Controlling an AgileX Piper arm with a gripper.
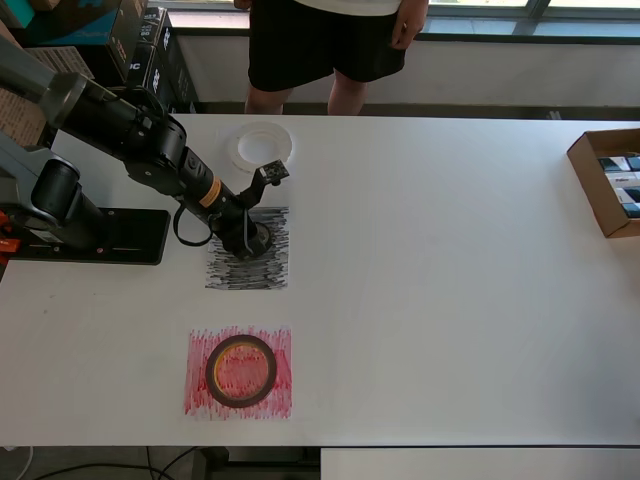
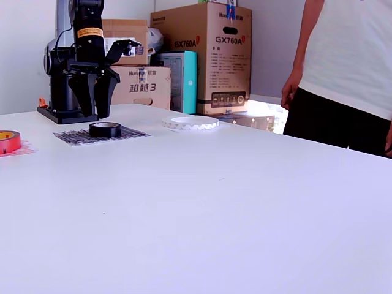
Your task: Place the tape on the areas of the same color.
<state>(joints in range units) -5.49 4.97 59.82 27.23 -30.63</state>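
The black tape roll [image 2: 105, 128] is seen lying flat on the black sheet [image 2: 73, 136], directly below the gripper [image 2: 97, 92], whose jaws are spread open and hold nothing.

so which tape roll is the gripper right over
The small black roll, lying on the black scribbled sheet with the open gripper just above it. The white roll and red roll sit further off.

Black arm [image 1: 150, 150], orange band (near wrist), looped cable.
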